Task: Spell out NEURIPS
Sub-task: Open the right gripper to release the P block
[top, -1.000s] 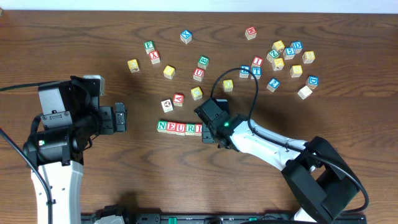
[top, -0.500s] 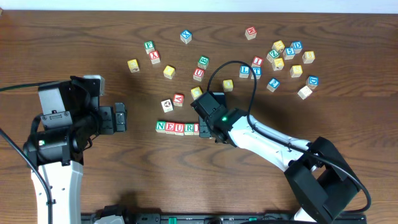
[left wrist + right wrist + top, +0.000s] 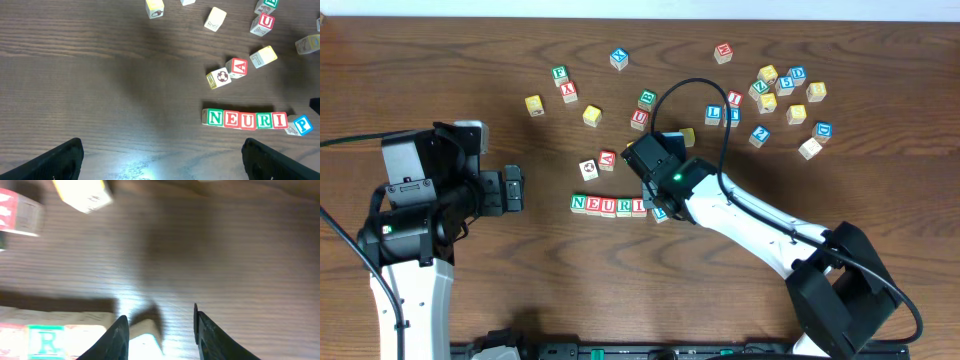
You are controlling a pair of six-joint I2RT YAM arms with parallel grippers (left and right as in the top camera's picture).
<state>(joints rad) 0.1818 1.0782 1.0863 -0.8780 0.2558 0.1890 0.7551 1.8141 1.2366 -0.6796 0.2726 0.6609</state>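
Five cubes form the NEURI row (image 3: 608,205) mid-worktop (image 3: 570,295); P cube (image 3: 302,125) skewed beside its I end. Both empty: left tool (image 3: 161,150) fully open, right tool (image 3: 159,315) partly open. Bare wood fronts the row.

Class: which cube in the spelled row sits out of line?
The blue P cube, next to the I cube: it is turned askew, while the other five cubes sit straight in line.

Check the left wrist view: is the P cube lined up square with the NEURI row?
No, the P cube lies at the end of the NEURI row, turned askew and slightly below its line.
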